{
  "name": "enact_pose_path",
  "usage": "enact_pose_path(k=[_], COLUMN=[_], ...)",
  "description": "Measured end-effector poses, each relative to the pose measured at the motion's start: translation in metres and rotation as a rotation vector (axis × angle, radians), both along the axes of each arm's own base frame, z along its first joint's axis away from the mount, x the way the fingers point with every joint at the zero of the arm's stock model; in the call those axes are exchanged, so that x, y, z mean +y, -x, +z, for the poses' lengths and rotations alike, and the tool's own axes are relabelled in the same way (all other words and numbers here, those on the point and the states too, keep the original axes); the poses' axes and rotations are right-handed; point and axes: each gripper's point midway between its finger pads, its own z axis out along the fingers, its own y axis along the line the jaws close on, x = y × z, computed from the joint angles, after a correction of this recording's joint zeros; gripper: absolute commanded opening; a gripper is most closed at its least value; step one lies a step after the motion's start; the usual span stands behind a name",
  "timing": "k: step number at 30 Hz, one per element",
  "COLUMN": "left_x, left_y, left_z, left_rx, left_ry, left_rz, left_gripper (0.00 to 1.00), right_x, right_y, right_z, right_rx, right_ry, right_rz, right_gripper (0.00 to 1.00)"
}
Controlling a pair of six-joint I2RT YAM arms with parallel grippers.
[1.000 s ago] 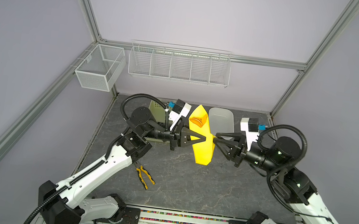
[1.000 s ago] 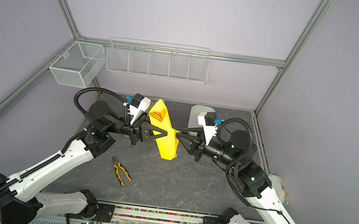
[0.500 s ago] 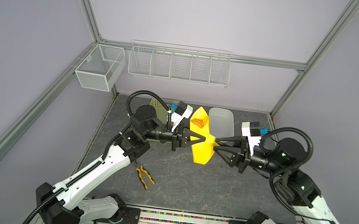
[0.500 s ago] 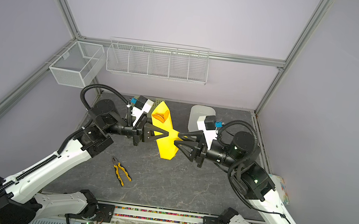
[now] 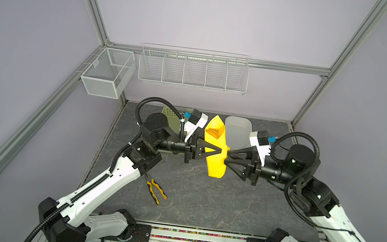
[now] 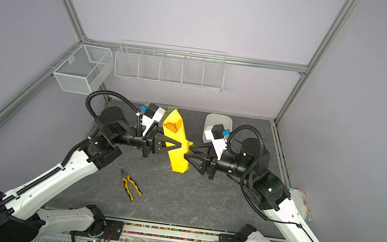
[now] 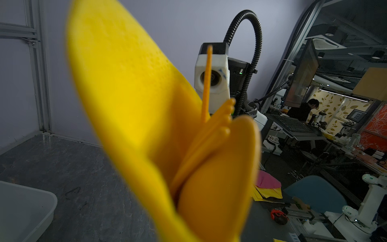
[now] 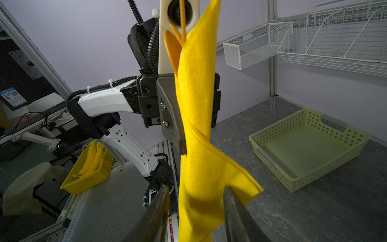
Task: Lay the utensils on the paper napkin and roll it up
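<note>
Pliers (image 5: 155, 190) lie on the table (image 5: 201, 205) toward its left edge. The left gripper (image 5: 220, 151) is clenched on the rolled yellow napkin (image 5: 216, 164), holding it above the table's middle. Orange utensils (image 5: 214, 131) protrude from its upper end. The right gripper (image 5: 226, 155) is released, its jaws parted astride the napkin's right side.

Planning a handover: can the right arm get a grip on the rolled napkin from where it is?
Probably yes. The left gripper holds the napkin roughly upright, and the right gripper stands open with its fingers either side of the roll's lower part; nothing lies between.
</note>
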Motion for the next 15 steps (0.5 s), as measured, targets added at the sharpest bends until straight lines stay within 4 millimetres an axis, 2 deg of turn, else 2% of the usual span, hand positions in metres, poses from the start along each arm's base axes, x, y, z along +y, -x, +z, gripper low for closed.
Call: enact_pose_path(k=[12,15], left_x=[-0.002,-0.002], left_y=[0.002,0.003], left_z=[0.006,0.008], left_rx=[0.009,0.013], left_ry=[0.025,0.029], left_rz=[-0.035,-0.043], left_gripper=[0.12,0.12], right_x=[0.016,0.02], right_y=[0.006,0.009], right_z=[0.0,0.0], right_rx=[-0.001,-0.002], right_ry=[-0.011,-0.013], right_rz=[0.069,0.084], right_gripper=[0.41,0.34])
